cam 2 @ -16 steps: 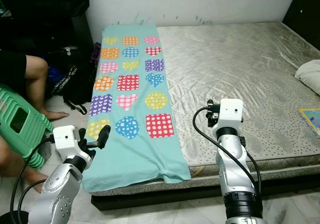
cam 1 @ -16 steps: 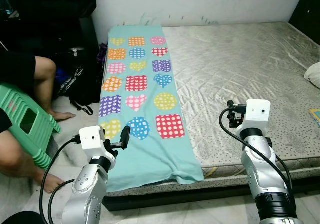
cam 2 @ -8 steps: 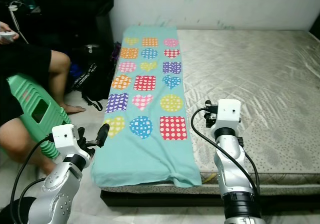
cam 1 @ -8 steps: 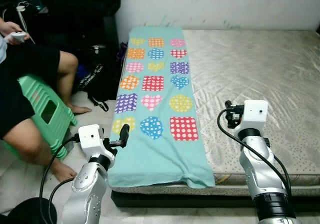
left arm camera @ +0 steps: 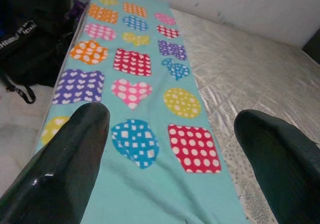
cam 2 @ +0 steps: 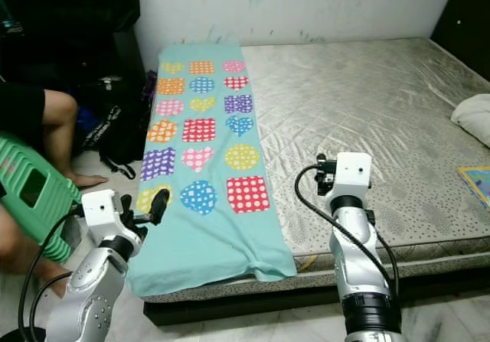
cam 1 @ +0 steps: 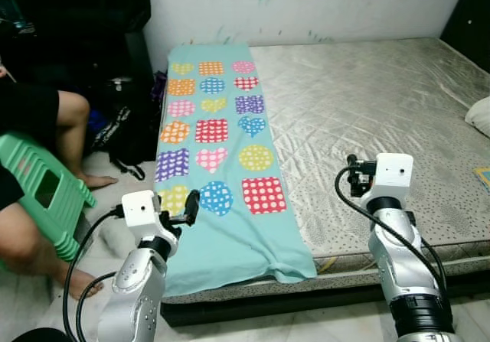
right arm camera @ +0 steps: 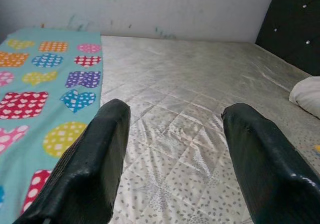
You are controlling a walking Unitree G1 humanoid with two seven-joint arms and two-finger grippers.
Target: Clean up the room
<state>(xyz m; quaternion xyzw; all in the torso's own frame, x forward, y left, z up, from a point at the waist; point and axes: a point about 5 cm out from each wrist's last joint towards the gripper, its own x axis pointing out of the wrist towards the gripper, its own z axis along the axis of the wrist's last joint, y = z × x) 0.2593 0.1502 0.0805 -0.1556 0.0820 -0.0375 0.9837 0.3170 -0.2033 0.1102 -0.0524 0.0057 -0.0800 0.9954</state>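
A teal blanket point(cam 1: 218, 151) with colourful dotted patches lies flat along the left strip of a bare grey mattress point(cam 1: 367, 105), its near end hanging over the front edge. My left gripper point(cam 1: 190, 204) is held low over the blanket's near left corner, open, with nothing between its fingers point(left arm camera: 65, 169). My right gripper point(cam 1: 352, 164) hovers over the mattress's front part, right of the blanket. It is open too, and its fingers point(right arm camera: 87, 169) frame bare quilting.
A person's legs point(cam 1: 46, 120) and a green plastic stool point(cam 1: 38, 193) are on the floor at the left, beside a black backpack point(cam 1: 122, 128). A white pillow point(cam 1: 480, 115) and a colourful flat item point(cam 1: 484, 176) lie at the mattress's right edge. A wall runs behind.
The view swung left and then back right. Both arms keep the same pose, and the blanket lies as before.
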